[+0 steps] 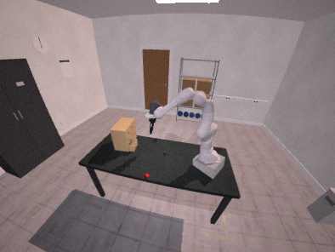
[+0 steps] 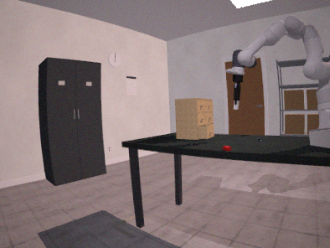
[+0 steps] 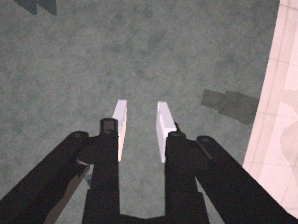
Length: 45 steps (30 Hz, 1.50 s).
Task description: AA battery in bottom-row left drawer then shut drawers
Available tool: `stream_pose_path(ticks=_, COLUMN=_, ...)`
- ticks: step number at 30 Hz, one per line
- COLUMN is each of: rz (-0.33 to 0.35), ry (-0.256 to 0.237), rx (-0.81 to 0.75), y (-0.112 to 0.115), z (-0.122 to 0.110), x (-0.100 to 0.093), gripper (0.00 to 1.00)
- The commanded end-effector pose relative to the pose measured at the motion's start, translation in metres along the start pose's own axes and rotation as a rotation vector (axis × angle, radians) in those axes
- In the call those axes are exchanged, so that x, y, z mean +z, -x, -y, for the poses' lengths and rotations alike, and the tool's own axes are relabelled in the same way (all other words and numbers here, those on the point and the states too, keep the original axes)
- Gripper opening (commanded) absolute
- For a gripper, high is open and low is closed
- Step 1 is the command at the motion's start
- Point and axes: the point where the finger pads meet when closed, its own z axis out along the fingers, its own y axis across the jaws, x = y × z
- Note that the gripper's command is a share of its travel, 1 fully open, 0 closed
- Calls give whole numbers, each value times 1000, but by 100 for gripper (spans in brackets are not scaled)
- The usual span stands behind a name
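Observation:
The wooden chest (image 1: 124,134) (image 2: 193,118) stands upright at the table's left end. Its bottom left drawer (image 2: 207,131) stands pulled out a little. The AA battery (image 1: 164,151) (image 2: 260,138) is a small dark thing on the table's middle, away from the chest. My gripper (image 1: 150,131) (image 2: 236,105) (image 3: 141,114) hangs high above the table, to the right of the chest. It points down with its fingers a little apart and nothing between them.
A small red object (image 1: 147,174) (image 2: 226,147) lies near the front edge of the black table (image 1: 183,163) (image 2: 272,147). The arm's base (image 1: 208,163) stands at the table's right end. The table's edge and the floor (image 3: 280,129) show to the right in the wrist view.

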Motion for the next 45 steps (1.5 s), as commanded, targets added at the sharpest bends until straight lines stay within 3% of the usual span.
stream_pose_path(ticks=1, rz=52, ry=-11, rx=6, y=15, z=6, x=-4, gripper=28)
stream_pose_path(ticks=13, rz=108, ry=-9, rx=13, y=31, z=12, x=-19, gripper=28)
stream_pose_path(ticks=45, rz=129, ry=-9, rx=16, y=37, z=14, x=-25, gripper=28)
